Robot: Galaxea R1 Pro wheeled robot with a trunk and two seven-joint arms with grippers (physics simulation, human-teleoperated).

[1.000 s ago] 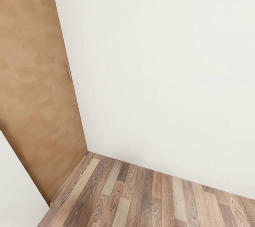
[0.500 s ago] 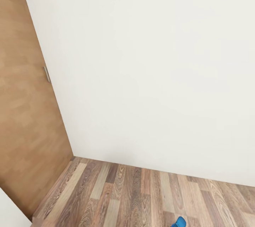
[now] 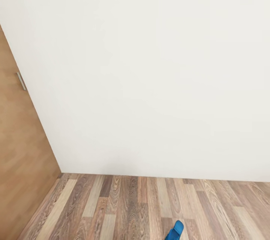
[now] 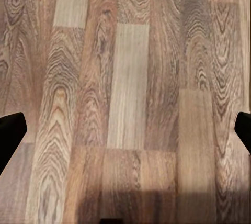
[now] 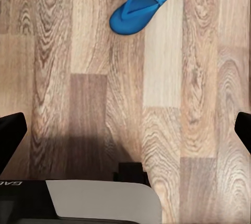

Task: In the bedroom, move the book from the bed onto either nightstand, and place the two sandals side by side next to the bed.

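While both grippers hang over bare wood floor (image 4: 125, 103) with fingers wide apart, holding nothing | right gripper (image 5: 125, 124) is nearer the blue sandal (image 5: 142, 4) | sandal lies flat ahead of it, slanted | white wall (image 3: 150, 75) beyond.

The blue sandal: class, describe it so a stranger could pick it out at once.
Start at the white wall and look down to the wood-plank floor. The sandal lies flat there, alone. It is bright blue with a toe strap, the one vivid colour against brown boards.
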